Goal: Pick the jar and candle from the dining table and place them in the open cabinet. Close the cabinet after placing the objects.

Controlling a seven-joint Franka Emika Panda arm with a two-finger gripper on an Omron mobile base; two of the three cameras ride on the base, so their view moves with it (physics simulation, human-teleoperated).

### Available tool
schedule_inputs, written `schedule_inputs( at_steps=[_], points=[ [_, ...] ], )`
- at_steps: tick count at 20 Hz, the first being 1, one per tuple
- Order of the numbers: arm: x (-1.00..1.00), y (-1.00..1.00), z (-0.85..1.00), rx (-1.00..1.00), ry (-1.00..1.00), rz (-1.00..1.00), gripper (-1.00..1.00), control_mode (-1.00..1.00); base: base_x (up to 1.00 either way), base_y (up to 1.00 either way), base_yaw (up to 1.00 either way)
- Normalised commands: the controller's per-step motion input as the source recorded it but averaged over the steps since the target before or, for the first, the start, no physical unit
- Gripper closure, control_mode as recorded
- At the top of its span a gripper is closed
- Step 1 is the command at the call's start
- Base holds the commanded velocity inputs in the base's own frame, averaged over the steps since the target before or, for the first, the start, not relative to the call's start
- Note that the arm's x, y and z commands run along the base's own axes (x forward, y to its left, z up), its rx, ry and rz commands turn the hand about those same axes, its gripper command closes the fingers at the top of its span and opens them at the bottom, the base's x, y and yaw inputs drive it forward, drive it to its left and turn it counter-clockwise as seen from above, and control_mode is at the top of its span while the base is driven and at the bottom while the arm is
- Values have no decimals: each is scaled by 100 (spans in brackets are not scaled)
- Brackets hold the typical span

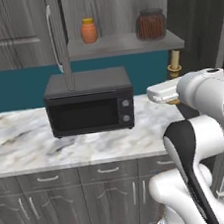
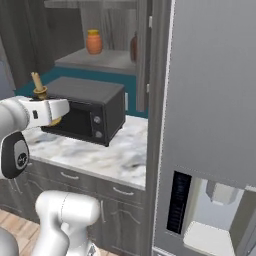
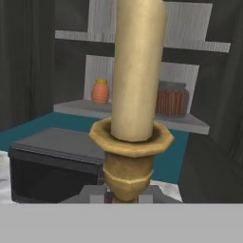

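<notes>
Candle: held upright by its base in the closed gripper, to the right of the microwave. Jar: on cabinet shelf at 1 o'clock; free shelf space was seen between jar and orange bottle.

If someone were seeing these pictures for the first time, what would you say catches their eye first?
Most striking is the pale-yellow taper candle in its brass holder, upright in the shut end effector and looming large in the hand view. Beyond it, on the grey shelf of the open dark grey wall cabinet, stand a squat glass jar of reddish-brown sticks and a small orange bottle. Below sits a black microwave on the marble counter.
</notes>
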Motion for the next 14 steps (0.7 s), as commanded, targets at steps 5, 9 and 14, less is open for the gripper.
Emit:
schedule_inputs(
  at_steps=[5,9,14],
  points=[
    [0,0,0,0,0,0,100,100,51,-5,-6],
    [0,0,0,0,0,0,100,100,55,5,-25],
    [0,0,0,0,0,0,100,100,40,7,-34]
  ],
)
